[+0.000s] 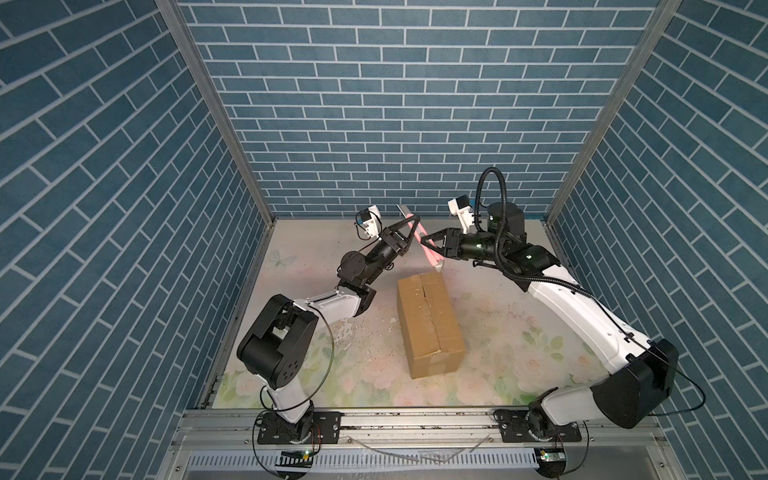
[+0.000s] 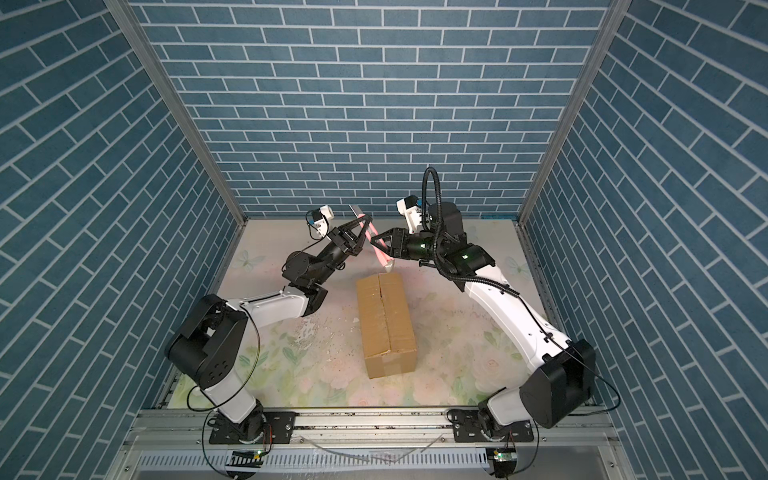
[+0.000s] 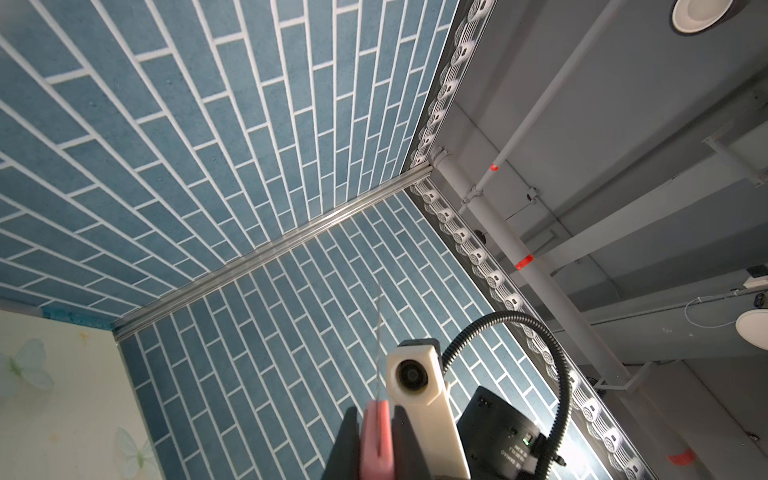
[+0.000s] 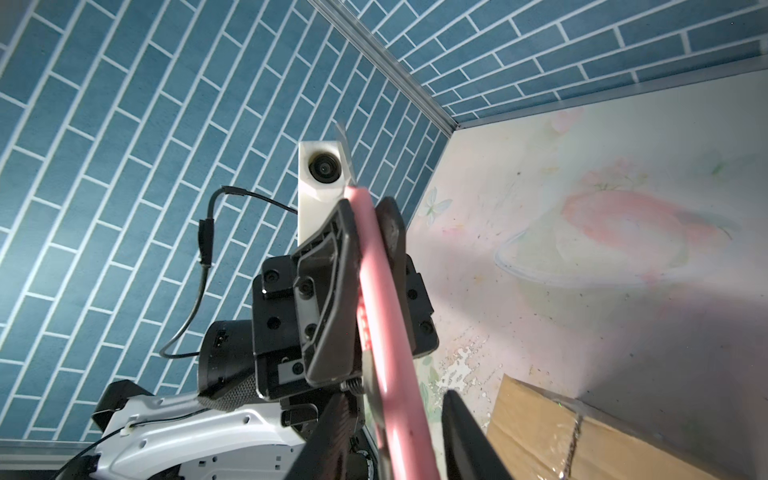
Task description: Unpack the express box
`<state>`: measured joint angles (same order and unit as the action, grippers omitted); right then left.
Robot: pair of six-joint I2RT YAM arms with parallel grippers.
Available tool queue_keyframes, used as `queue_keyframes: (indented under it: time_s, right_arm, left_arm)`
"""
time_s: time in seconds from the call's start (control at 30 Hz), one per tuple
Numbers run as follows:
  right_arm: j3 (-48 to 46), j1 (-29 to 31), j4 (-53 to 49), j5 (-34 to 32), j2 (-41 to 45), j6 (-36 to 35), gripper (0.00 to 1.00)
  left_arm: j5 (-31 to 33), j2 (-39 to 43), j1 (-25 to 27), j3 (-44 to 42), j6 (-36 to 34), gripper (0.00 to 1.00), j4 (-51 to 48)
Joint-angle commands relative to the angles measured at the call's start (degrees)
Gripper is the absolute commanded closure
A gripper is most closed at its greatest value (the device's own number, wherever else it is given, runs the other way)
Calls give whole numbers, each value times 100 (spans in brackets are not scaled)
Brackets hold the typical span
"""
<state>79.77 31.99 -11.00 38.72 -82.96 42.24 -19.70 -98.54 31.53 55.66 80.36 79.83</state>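
express box | brown cardbd oblong | flaps closed, seam up | flat, mid table

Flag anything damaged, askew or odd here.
The table covering left of the express box is chipped, with white flecks scattered. The box lies askew to the table edges, its top seam ragged and partly slit. The pink knife hangs in mid-air, clamped by the left gripper, blade out.

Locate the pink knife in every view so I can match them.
In a top view: pink knife held slanted beyond the express box.
In a top view: knife likewise, past the box's far end.
Left wrist: knife close up between two dark fingers.
Right wrist: knife close up, box corner behind.
Shared landmark: the left gripper clamping it.
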Motion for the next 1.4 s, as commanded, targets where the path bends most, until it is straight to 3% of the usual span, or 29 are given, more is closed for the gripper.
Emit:
queue_keyframes:
  time_s: [0.0, 0.57, 0.93, 1.1, 1.37]
  right_arm:
    - [307, -56, 470, 629, -276, 219, 62]
    - [767, -167, 933, 1085, -774, 531, 68]
    - [869, -169, 968, 1105, -869, 592, 81]
    - [891, -174, 1008, 1104, -884, 601, 100]
    - [829, -167, 818, 985, -744, 538, 100]
  left_arm:
    - [174, -115, -32, 232, -49, 100, 2]
    - [370, -205, 32, 261, -91, 100, 75]
    - [360, -235, 64, 252, -90, 100, 76]
    - [353, -237, 78, 227, -93, 100, 76]
    - [372, -170, 65, 103, -117, 100, 76]
